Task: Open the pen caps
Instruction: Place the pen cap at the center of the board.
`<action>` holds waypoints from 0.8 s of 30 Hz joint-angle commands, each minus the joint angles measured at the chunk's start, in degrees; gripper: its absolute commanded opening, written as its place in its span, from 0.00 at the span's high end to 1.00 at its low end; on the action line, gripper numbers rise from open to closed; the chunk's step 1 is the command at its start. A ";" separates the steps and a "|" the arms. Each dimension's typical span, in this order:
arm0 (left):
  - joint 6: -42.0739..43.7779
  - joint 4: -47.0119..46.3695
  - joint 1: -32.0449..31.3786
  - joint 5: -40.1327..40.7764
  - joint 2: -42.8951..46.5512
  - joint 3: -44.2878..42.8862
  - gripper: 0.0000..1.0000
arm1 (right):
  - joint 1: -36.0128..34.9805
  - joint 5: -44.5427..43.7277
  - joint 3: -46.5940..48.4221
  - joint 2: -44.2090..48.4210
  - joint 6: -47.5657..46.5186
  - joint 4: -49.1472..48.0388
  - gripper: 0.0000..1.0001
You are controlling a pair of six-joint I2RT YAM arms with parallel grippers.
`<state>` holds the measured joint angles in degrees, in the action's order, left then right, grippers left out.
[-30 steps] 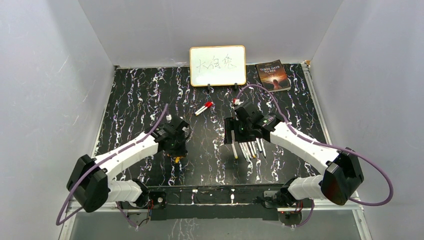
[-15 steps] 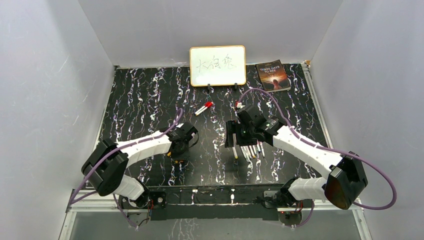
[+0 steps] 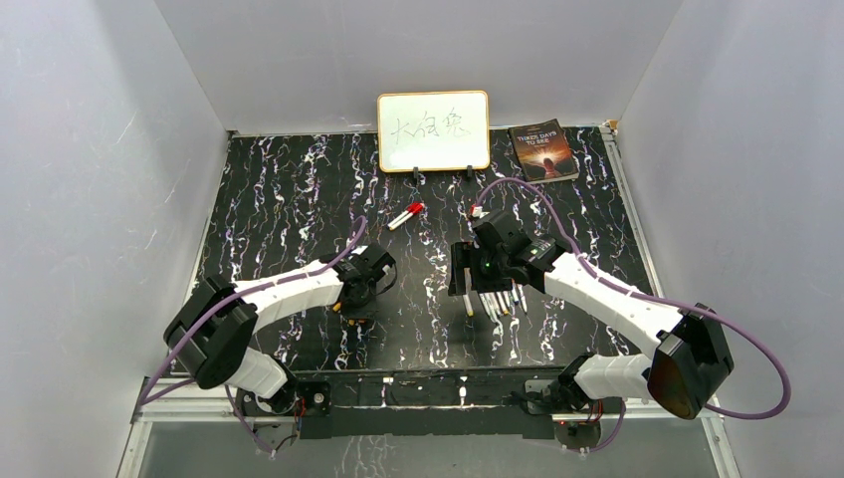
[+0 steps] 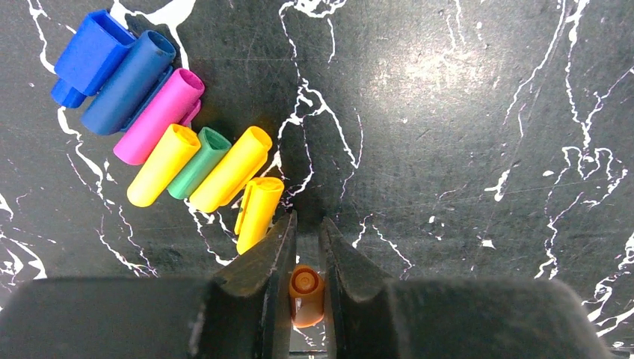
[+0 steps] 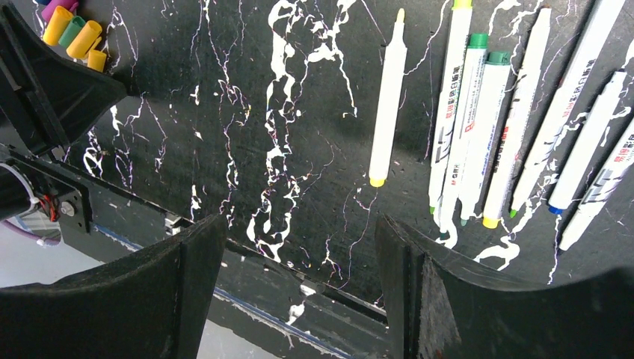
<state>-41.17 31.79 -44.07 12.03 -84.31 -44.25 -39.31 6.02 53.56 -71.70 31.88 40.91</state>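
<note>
Left gripper [image 4: 306, 243] pinched tight on an orange cap [image 4: 306, 297], held end-on; the loose pen caps [image 4: 187, 157] lie in a slanted row just beyond its tips, off to the left, toward the table's [image 4: 463, 112] near edge; right gripper [image 5: 299, 239] gapes empty above the pens [image 5: 478, 134].

Back of the table [image 3: 289, 189]: whiteboard [image 3: 433, 130] upright at centre, book [image 3: 543, 151] flat just to its right. In front of the whiteboard, two capped pens [image 3: 405, 215]. Right of centre, row of pens [image 5: 516, 120] side by side, near the right gripper [image 5: 295, 224], stray pen [image 5: 389, 105] slightly apart on their left. Left of centre, caps [image 4: 172, 142] huddled together, touching. Just beside them, last cap [image 4: 306, 297], between the left gripper's [image 4: 306, 221] fingers.
</note>
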 commanded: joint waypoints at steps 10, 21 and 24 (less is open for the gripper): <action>0.03 2.54 -0.14 3.33 -1.29 -0.74 0.73 | 0.19 0.63 -0.51 1.72 0.40 -2.93 0.29; 0.02 3.24 -0.14 3.05 -0.43 -1.42 0.78 | 0.18 0.82 -0.93 1.89 0.55 -3.25 0.29; -0.01 4.15 -0.09 3.55 0.02 -2.13 0.81 | 0.20 1.01 -1.08 1.87 0.55 -3.37 0.29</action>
<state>-41.15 33.21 -44.10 13.41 -84.82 -44.99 -39.31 6.46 52.60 -71.59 32.03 40.12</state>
